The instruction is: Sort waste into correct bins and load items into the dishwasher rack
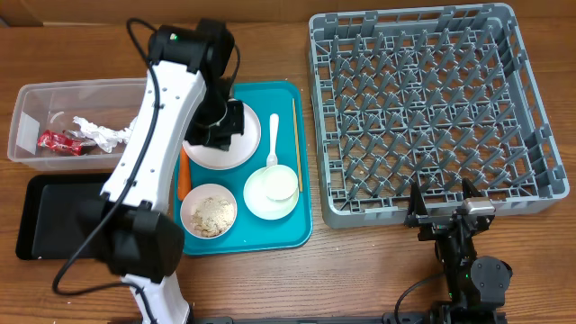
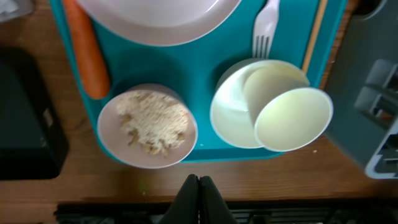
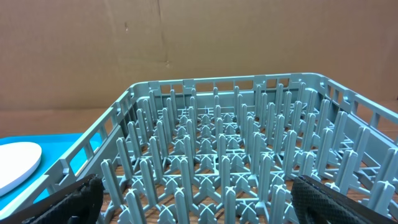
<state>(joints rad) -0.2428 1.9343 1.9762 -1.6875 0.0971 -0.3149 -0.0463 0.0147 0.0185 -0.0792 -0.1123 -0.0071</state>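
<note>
the carrot (image 2: 87,50) is lying along the left edge of the teal tray (image 1: 288,225), orange and whole, its lower end just beside the pale pink bowl (image 2: 107,124). that bowl is sitting in the tray's near left corner and holding crumbly beige food scraps (image 2: 152,121). to its right a white bowl (image 2: 227,115) is carrying a white cup (image 2: 292,118), which is tipping over the bowl's edge. a white plastic fork (image 2: 266,25) is lying above the bowl with its tines toward it, and thin tan chopsticks (image 2: 314,34) are running along the tray's right edge. the round white plate (image 1: 247,144) is filling the far part of the tray.

the left end effector (image 2: 198,196) is hanging above the plate with its fingers pressing together and nothing between them, and its white arm is crossing over the tray's left side.

left of the tray, a clear tub (image 1: 22,135) is holding a red wrapper (image 1: 58,141) and crumpled white tissues (image 1: 97,133); a black tray (image 1: 54,216) is lying just in front of it. to the right, the grey pegged rack (image 1: 531,193) is standing with no dishes in it. the right end effector (image 1: 445,207) is hovering at the rack's near rim, fingers spreading wide, gripping nothing.

everything is resting on a brown wooden bench (image 1: 360,261), and a cardboard wall (image 3: 186,43) is standing behind the rack.
</note>
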